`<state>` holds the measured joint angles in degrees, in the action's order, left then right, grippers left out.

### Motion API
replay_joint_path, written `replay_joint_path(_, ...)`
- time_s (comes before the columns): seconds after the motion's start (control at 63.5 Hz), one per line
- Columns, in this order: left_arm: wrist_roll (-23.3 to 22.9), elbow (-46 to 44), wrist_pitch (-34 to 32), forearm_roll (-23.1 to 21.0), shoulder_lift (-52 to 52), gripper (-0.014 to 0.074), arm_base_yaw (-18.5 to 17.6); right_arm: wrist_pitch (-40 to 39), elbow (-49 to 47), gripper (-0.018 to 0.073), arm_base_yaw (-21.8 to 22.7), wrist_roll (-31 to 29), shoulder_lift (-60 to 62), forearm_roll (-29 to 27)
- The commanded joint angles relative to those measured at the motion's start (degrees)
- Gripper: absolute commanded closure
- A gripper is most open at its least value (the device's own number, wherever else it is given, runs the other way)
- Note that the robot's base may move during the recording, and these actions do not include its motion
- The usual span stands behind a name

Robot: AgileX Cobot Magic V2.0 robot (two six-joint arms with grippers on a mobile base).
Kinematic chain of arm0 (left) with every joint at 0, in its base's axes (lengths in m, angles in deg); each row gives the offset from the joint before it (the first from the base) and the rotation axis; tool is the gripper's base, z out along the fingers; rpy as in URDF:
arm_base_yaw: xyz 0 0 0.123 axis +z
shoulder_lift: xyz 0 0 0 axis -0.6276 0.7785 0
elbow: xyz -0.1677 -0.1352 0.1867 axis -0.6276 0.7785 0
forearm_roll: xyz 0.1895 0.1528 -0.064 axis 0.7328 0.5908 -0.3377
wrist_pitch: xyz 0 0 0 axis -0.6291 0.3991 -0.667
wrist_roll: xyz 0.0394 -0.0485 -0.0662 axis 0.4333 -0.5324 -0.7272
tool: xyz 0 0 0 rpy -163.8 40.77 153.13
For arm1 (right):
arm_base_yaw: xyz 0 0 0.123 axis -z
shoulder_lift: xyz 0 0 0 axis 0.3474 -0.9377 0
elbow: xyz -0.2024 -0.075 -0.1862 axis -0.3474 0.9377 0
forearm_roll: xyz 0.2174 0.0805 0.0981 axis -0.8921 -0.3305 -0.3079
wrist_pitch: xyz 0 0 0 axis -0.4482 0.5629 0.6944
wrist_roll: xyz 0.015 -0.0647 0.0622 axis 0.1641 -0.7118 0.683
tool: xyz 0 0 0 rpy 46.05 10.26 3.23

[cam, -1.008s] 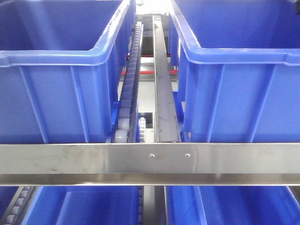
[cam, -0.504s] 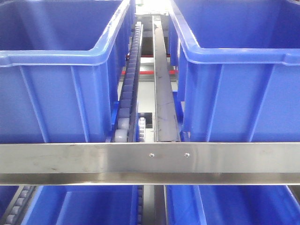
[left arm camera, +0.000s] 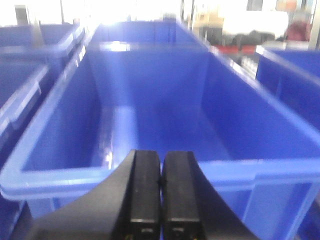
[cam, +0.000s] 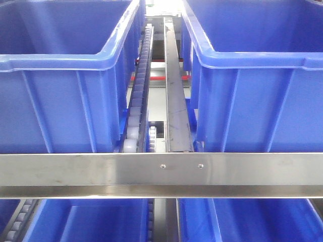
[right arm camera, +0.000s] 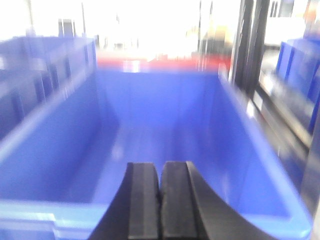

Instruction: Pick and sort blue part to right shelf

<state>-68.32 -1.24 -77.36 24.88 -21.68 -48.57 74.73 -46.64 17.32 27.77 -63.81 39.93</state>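
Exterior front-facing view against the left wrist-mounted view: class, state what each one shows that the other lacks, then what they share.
Only the exterior front-facing view shows the long steel-railed rack: its horizontal front rail, the white roller track running between two large open blue plastic bins, and further bins on the level below. Only the left wrist-mounted view shows the left gripper, its black fingers pressed together with nothing between them, above the near rim of one bin whose interior looks empty. Both show open blue bins; neither shows the small blue bottle-shaped part.
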Motion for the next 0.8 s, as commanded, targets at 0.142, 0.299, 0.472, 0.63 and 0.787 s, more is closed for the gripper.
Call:
replay_joint_path(0.142,0.2,-1.6,-5.1,-0.5,-0.8,0.0462,0.1,-4.4,-1.6,0.0484,0.4,0.2,0.0,0.0)
replay_joint_path(0.299,0.2,-1.6,-5.1,-0.5,-0.8,0.0462,0.1,-4.4,-1.6,0.0484,0.4,0.2,0.0,0.0)
replay_joint_path(0.472,0.2,-1.6,-5.1,-0.5,-0.8,0.0462,0.1,-4.4,-1.2,0.0484,0.4,0.2,0.3,0.0)
replay_joint_path(0.63,0.2,-1.6,-5.1,-0.5,-0.8,0.0462,0.1,-4.4,2.5,0.0484,0.4,0.2,3.2,1.4)
replay_joint_path(0.787,0.2,-1.6,-5.1,-0.5,-0.8,0.0462,0.1,1.4,5.9,0.0484,0.4,0.2,12.4,2.4)
